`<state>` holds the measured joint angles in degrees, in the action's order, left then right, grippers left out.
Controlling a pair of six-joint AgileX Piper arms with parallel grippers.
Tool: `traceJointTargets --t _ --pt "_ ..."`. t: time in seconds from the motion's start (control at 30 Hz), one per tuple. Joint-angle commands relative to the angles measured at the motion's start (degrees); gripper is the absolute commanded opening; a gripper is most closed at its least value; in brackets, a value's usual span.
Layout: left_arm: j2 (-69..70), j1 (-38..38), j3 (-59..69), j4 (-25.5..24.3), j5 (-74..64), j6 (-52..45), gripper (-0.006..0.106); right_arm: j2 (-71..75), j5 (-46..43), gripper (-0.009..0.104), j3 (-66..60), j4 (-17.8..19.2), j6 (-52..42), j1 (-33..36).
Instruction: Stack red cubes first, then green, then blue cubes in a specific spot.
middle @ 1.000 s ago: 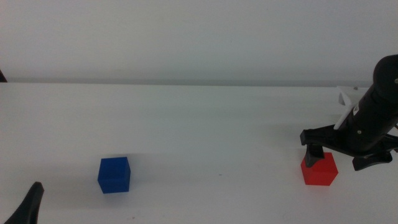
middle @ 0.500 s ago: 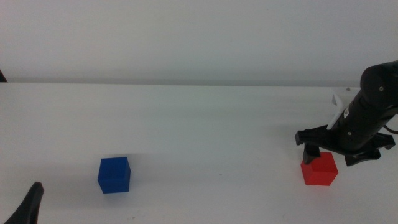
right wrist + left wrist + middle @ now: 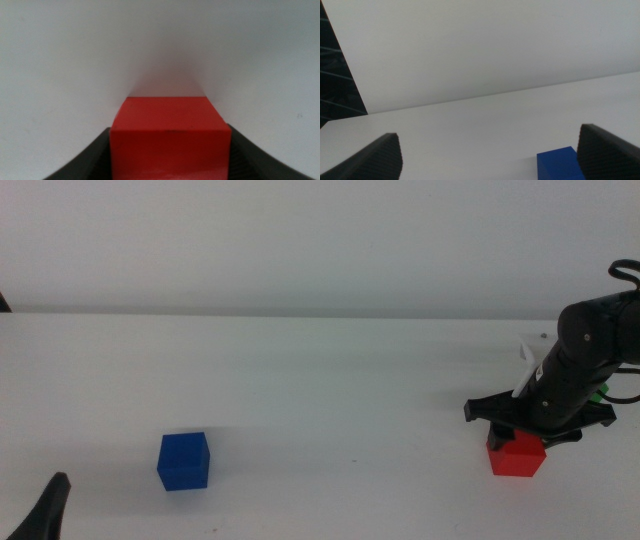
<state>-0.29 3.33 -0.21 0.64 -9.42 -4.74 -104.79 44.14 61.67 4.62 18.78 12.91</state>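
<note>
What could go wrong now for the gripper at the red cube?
The right gripper has a jaw on each side of the red cube, with little room to spare. If a jaw pushes it sideways, the grasp may be skewed. A green object shows behind the arm and might get bumped.

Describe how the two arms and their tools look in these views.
The right arm is matte black with rounded joints, a thin black cable looping above it and white bits at its wrist. Its right tool has dark, spread fingers. The left tool shows dark, finely textured pads; only its black tip shows in the middle view.
</note>
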Motion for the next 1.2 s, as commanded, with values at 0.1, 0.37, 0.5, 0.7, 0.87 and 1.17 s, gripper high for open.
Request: traceJointTargets --t 0.1,0.37,0.5,0.7,0.87,1.17 --pt "2.32 0.01 2.38 0.19 0.75 0.2 0.094 -0.08 -0.54 0.017 0.39 0.63 3.73 1.51" --pt "2.32 0.01 2.38 0.19 0.75 0.2 0.094 -0.02 13.77 0.009 16.53 4.31 11.87 11.15" --pt "2.32 0.01 2.38 0.19 0.75 0.2 0.094 -5.62 17.84 0.009 26.0 3.84 13.17 16.9" --pt "2.32 0.01 2.38 0.19 0.75 0.2 0.094 -13.66 19.44 0.009 35.08 2.19 14.46 22.26" --pt "2.32 0.01 2.38 0.19 0.75 0.2 0.094 -17.39 20.17 0.009 38.61 2.34 15.9 24.89" --pt "2.32 0.01 2.38 0.19 0.75 0.2 0.094 -20.99 19.16 0.009 38.72 2.23 17.39 27.11"
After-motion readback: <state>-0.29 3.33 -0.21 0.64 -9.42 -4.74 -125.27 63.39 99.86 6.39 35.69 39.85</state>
